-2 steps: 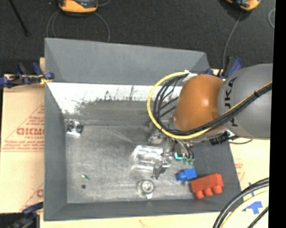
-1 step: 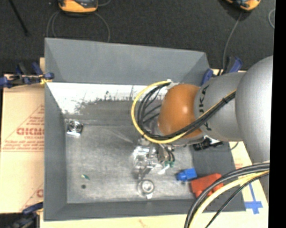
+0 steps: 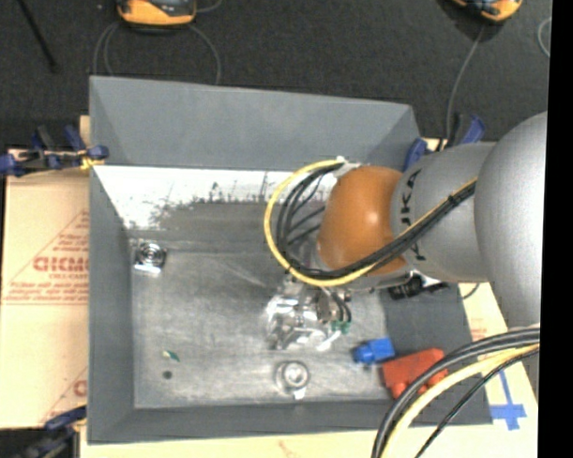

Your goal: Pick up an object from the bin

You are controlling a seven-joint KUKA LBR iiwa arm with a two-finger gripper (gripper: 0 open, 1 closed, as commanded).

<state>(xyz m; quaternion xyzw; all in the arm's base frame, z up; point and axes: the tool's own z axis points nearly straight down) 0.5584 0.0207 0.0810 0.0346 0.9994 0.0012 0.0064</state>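
Gripper, shiny metal, low over scuffed grey bin floor, right of centre; opening and hold cannot be told. Nearest: round metal disc just beside, at near wall. Blue block, orange wedge to the right. Knurled metal knob well apart, left.

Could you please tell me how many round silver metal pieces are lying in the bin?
2. One piece lies near the far left corner of the bin; the other piece sits by the near wall, midway along. The arm may hide more.
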